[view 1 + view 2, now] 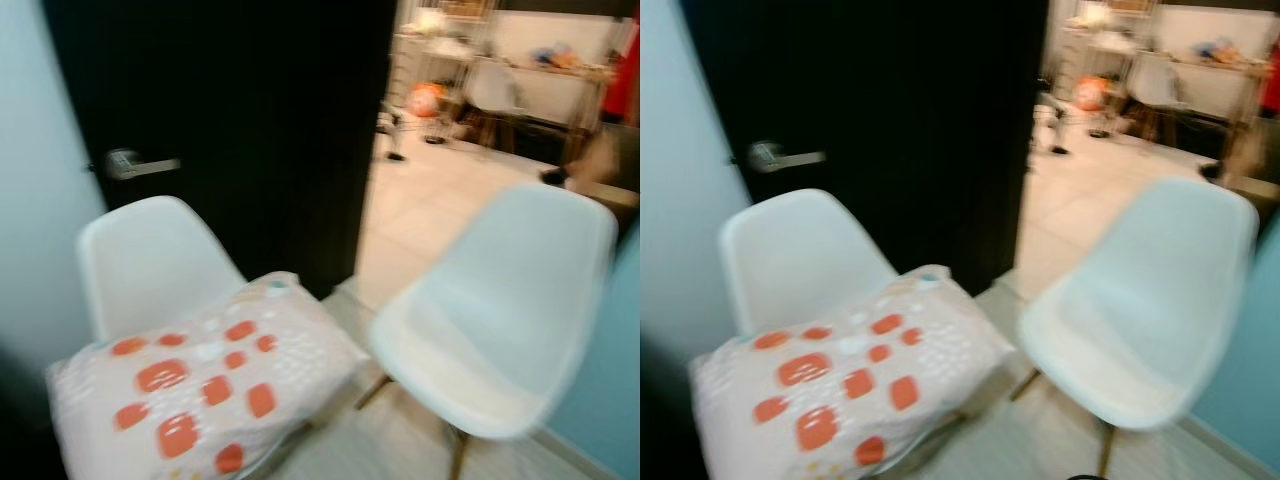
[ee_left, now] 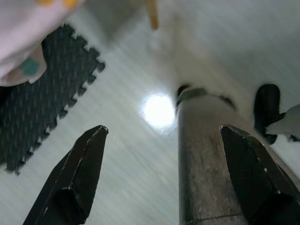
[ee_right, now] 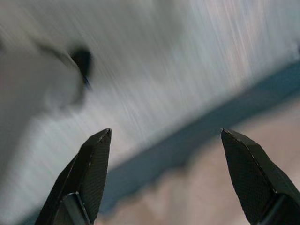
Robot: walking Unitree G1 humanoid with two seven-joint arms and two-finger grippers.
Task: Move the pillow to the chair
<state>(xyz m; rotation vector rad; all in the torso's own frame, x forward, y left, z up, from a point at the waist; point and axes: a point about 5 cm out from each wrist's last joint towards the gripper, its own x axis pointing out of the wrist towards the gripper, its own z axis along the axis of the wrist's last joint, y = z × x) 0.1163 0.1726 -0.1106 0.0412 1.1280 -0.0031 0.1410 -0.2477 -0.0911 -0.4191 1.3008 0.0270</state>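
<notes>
Pillow [image 1: 205,385]: pale with orange patches, lying on the seat of the left white chair [image 1: 150,260], overhanging its front edge.
Long axis: runs from near-left to far-right, far corner pointing toward the empty right chair [image 1: 500,320].
Nearer arm: judged the left.
Left gripper [image 2: 164,183]: fingers spread, empty, aimed at the floor [image 2: 126,140].
Right gripper [image 3: 164,178]: fingers spread, empty.

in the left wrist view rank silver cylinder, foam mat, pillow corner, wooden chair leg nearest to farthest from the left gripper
1. silver cylinder, right beside one finger of the left gripper
2-3. pillow corner and foam mat, off the other finger; too close to call
4. wooden chair leg, far ahead
</notes>
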